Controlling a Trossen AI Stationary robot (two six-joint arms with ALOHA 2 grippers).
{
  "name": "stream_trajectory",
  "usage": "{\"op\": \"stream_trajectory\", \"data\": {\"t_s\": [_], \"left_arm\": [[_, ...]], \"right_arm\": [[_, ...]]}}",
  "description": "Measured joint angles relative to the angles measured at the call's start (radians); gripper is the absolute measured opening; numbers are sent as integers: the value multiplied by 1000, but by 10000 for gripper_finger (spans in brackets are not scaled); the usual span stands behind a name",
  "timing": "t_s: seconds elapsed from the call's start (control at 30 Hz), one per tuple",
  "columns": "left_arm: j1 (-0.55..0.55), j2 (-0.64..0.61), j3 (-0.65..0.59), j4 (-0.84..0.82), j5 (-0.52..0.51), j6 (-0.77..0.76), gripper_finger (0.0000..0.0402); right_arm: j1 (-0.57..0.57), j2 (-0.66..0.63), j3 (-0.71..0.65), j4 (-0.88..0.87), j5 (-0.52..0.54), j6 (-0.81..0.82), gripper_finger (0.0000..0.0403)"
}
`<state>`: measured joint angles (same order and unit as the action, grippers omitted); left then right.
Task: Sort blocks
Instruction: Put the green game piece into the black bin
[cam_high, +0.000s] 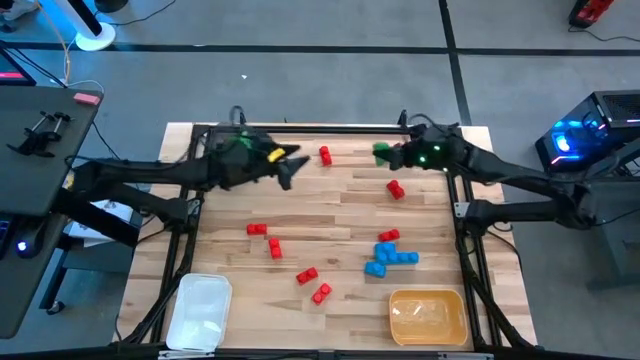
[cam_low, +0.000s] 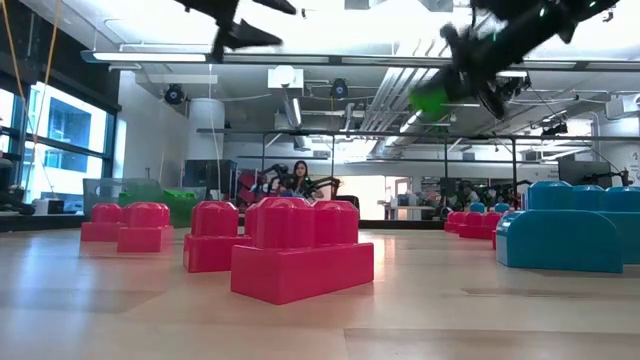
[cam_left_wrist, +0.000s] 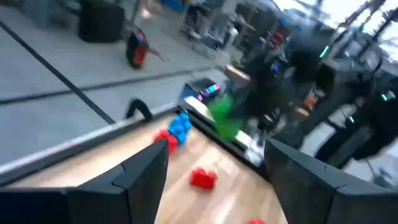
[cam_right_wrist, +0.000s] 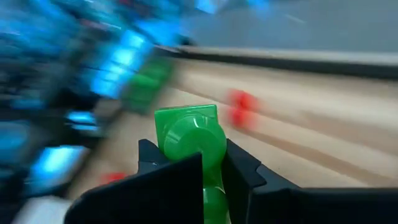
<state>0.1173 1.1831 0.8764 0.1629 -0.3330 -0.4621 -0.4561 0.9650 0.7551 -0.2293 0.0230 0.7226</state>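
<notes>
1. Nearest the front edge of the pale wooden plank tabletop (cam_high: 330, 230), a white rectangular plastic tray (cam_high: 200, 312) is sitting at the left corner and a yellow plastic tray (cam_high: 428, 316) at the right.
2. Just beyond them, small red plastic toy bricks (cam_high: 272, 245) are lying scattered left of centre, and a cluster of blue plastic bricks (cam_high: 392, 258) with one red brick touching it is sitting just behind the yellow tray.
3. Farther back, a single red brick (cam_high: 395, 189) and another red brick (cam_high: 325, 155) are lying apart near the far edge.
4. At the far side, the left gripper (cam_high: 290, 167) is hovering above the table with its fingers spread and nothing between them.
5. Opposite it, the right gripper (cam_high: 392, 155) is hanging raised, its jaws clamped on a green plastic brick (cam_right_wrist: 189, 140).
6. Beyond the table, grey floor with dark lines is showing, a dark side desk (cam_high: 40, 150) at the left and a computer tower with blue lights (cam_high: 590, 135) at the right.
7. Across the table at its own level, an open workroom with ceiling lights is stretching away, where a person (cam_low: 298, 178) is sitting far off.
8. Both wrist views are smeared, so the loose bricks in the right one are reading only as coloured patches, and the arms are cut off at the low view's upper edge.
</notes>
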Motion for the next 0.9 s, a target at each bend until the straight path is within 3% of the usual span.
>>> {"op": "stream_trajectory", "data": {"t_s": [0.23, 0.5, 0.7, 0.9], "left_arm": [[-7, 142, 0, 264, 236, -64, 252], [-30, 149, 0, 316, 255, -16, 252], [-13, 162, 0, 467, 467, -168, 252], [-15, 179, 0, 552, 509, -203, 252]], "right_arm": [[166, 4, 1, 350, -112, -92, 0], [291, 81, 1, 548, -157, -142, 0], [332, 169, 1, 766, -227, -125, 0], [335, 256, 3, 921, -264, -65, 0]]}}
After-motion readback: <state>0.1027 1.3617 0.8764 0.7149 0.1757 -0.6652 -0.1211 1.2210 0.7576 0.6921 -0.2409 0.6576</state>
